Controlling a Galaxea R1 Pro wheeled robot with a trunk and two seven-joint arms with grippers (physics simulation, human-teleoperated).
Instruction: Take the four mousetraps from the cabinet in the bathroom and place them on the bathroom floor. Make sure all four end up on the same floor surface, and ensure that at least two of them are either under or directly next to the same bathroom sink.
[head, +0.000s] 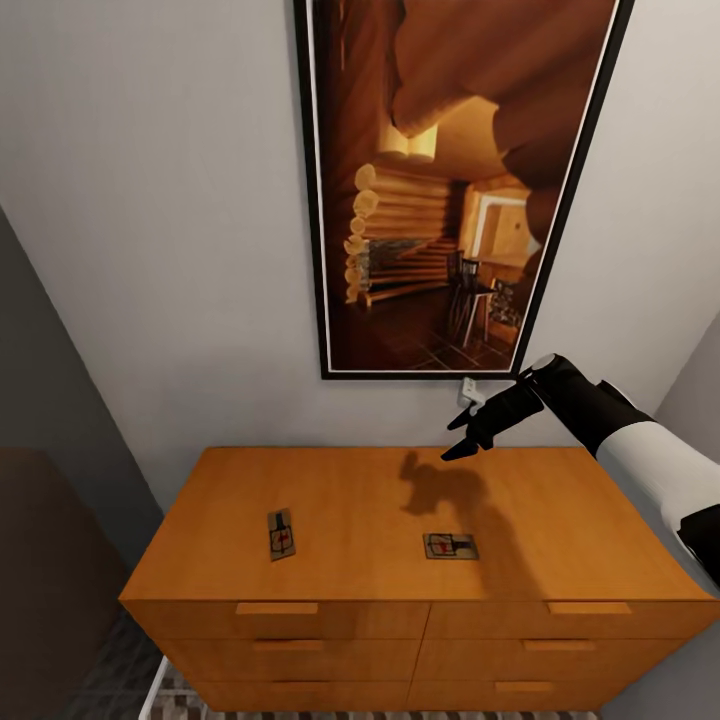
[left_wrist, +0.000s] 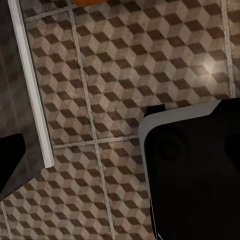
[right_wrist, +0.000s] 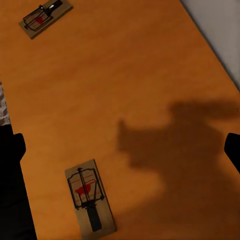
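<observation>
The right gripper (head: 470, 432), jaws seemingly spread (empty), hovers above the cabinet (head: 380, 520); each mousetrap (head: 449, 546) looks light, stiff: pinch board edges.

The right arm reaches in from the lower right of the head view, white along the forearm and black at the wrist; its gripper (head: 468, 438) hangs in the air, pointing down and to the left; its two dark fingers stand apart, with nothing between them; in the right wrist view the fingertips (right_wrist: 11, 146) show as dark shapes at opposite edges, widely spread; a black, white-edged part of the robot's body shows in the left wrist view.
</observation>
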